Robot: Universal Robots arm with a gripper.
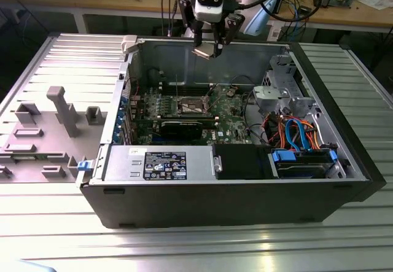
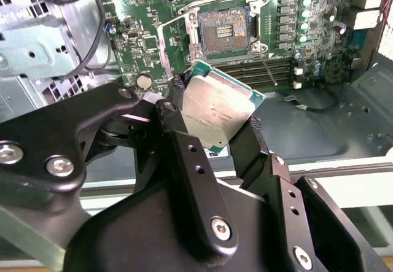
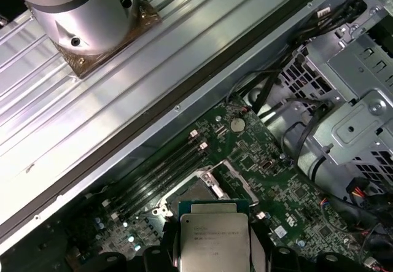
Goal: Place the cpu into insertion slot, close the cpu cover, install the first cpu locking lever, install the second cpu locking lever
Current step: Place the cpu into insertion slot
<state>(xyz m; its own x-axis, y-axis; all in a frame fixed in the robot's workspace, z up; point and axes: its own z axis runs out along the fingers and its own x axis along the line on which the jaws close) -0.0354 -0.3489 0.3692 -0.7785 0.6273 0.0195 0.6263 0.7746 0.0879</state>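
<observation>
My gripper point(image 1: 207, 50) hangs above the back wall of the open computer case point(image 1: 110, 195), shut on the cpu point(image 1: 206, 53). In both wrist views the cpu point(image 2: 215, 111) point(image 3: 214, 238) is a silvery square chip with a green edge, pinched between the two black fingers point(image 2: 184, 155). It is held tilted in the air, well above the board. The insertion slot point(image 2: 224, 31) point(image 1: 191, 106) lies open on the green motherboard, its dark centre bare. The cpu cover point(image 1: 231, 91) point(image 3: 238, 182) stands flipped up beside the slot. A thin lever rod point(image 2: 268, 64) sticks out near the slot's corner.
A silver-grey, black-labelled power supply box point(image 1: 175, 164) sits at the case front. A grey drive cage point(image 1: 284, 88) and coloured cables point(image 1: 298, 134) crowd the exterior view's right. Grey fixture blocks point(image 1: 61, 109) stand on the table at the exterior view's left. The arm's base point(image 3: 86, 20) is behind the case.
</observation>
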